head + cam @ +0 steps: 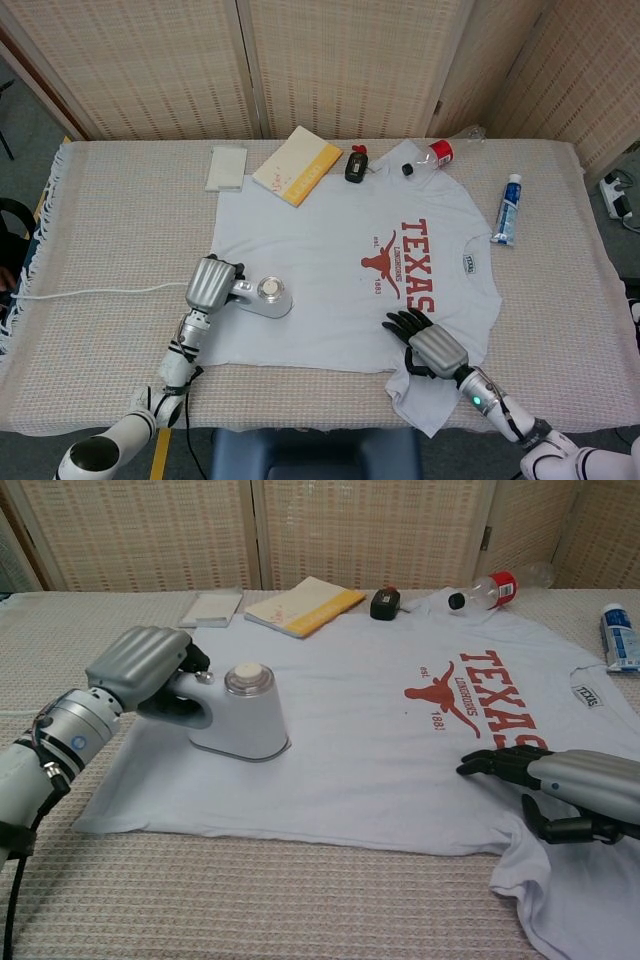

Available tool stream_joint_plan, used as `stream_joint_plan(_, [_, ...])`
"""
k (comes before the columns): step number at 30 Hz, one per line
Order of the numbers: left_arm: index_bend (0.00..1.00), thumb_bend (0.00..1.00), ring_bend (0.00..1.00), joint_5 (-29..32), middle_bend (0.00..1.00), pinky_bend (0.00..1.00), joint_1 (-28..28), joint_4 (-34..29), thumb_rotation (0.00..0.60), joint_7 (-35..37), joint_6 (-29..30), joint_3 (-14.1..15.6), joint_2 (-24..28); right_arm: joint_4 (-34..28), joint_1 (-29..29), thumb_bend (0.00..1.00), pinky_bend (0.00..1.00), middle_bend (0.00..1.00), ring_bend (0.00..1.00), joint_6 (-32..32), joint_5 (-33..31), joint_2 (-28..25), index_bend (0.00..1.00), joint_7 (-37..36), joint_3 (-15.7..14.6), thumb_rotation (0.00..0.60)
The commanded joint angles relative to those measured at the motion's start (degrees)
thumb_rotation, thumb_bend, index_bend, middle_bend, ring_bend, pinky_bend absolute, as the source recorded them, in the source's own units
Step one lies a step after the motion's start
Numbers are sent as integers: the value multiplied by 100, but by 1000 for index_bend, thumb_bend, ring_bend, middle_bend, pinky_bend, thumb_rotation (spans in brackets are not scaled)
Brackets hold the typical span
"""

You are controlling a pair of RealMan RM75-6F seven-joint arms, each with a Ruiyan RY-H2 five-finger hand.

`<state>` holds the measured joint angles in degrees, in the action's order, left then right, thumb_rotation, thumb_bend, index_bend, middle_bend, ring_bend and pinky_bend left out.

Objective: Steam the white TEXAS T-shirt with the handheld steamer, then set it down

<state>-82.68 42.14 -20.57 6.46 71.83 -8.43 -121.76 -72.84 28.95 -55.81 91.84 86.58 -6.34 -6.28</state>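
Note:
The white TEXAS T-shirt [330,270] [380,740] lies flat on the table, its red print toward the right. My left hand [209,284] [140,668] grips the handle of the white handheld steamer [262,297] [240,715], which stands on the shirt's near left part. My right hand [428,347] [560,780] rests with fingers spread on the shirt's near right edge, beside the sleeve, holding nothing.
A yellow-edged book [297,164], a white pad [227,166], a small black device [356,164] and a clear bottle with red label [432,154] lie along the far side. A blue-and-white tube [508,208] lies right of the shirt. The steamer's white cord [90,291] trails left.

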Motion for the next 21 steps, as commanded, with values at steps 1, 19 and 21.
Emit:
stream_joint_plan(1, [920,316,918,29,1000,685,-175,297,600,196,-20,29,55,7,9,918,0,0,0,7,0,8,0,-6,4,182])
stream_joint_plan(19, [920,315,916,358,1000,689,-602,-141,600,903,661,-339,480,101,54,920,0,0,0,2,23,35,0,-187,2,178])
stream_joint_plan(21, [920,315,916,210,1000,689,-572,-403,600,741,804,-225,454,102,56,920,0,0,0,0,37,32,0,-189,-10,179])
